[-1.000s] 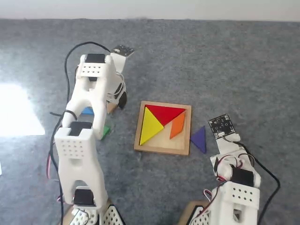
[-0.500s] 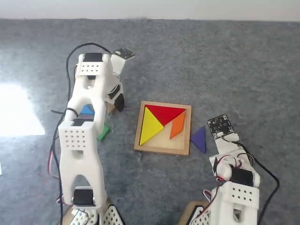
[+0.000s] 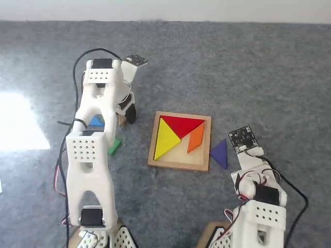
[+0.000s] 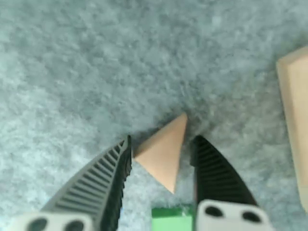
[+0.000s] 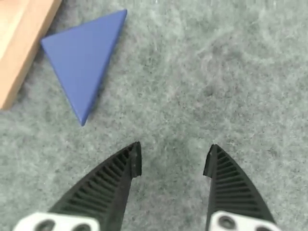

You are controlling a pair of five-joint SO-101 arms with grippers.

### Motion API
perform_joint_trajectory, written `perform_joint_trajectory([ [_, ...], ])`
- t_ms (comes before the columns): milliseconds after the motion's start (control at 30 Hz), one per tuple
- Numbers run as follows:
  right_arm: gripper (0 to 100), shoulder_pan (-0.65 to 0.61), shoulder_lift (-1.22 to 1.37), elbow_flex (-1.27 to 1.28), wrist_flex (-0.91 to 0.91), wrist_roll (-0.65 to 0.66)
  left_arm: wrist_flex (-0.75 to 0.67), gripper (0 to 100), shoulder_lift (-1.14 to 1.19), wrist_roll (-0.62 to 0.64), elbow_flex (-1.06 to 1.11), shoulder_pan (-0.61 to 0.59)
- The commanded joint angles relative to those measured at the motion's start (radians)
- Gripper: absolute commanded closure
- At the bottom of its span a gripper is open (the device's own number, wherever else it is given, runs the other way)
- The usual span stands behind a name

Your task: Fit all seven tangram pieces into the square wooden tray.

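The square wooden tray [image 3: 180, 161] lies mid-table and holds a yellow triangle [image 3: 165, 138], a red triangle [image 3: 182, 125] and an orange parallelogram [image 3: 196, 138]. A purple triangle [image 3: 220, 153] lies on the carpet just right of the tray, and in the right wrist view this triangle [image 5: 83, 58] is ahead of my open, empty right gripper [image 5: 174, 153]. My left gripper [image 4: 162, 142] is open and low over the carpet, its jaws straddling a tan triangle [image 4: 163, 151]. A green piece [image 4: 172, 219] sits close in front of the tan one.
A blue piece [image 3: 96, 121] and the green piece [image 3: 114, 146] lie left of the tray, partly hidden by the left arm [image 3: 95, 134]. The tray's edge [image 4: 294, 120] lies off to one side of the left gripper. Grey carpet covers the table.
The left arm has shifted slightly away from the tray, uncovering more of the green piece. The right arm has barely moved.
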Motion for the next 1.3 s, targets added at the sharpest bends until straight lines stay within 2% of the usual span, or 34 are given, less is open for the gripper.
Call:
perform_joint_trajectory([
  [0,78.3,-0.007,0.004,-0.005,-0.022,0.012,0.052,83,-0.015,0.0,-0.036,-0.008],
  [267,78.3,-0.007,0.004,-0.005,-0.022,0.012,0.055,83,-0.02,0.109,-0.038,0.005],
  [367,78.3,-0.007,0.004,-0.005,-0.022,0.012,0.11,83,-0.046,0.181,-0.067,0.015],
  [500,78.3,-0.007,0.004,-0.005,-0.022,0.012,0.11,83,-0.135,0.287,-0.053,0.037],
  [633,78.3,-0.007,0.004,-0.005,-0.022,0.012,0.11,83,-0.281,0.338,0.07,0.084],
  [767,78.3,-0.007,0.004,-0.003,-0.022,0.012,0.095,82,-0.358,0.319,0.087,0.097],
  [1067,78.3,-0.004,0.004,-0.003,-0.021,0.012,0.1,78,-0.253,0.069,0.068,-0.003],
  [1267,78.3,-0.005,0.004,-0.003,-0.021,0.012,0.069,78,-0.167,0.038,0.047,-0.018],
])
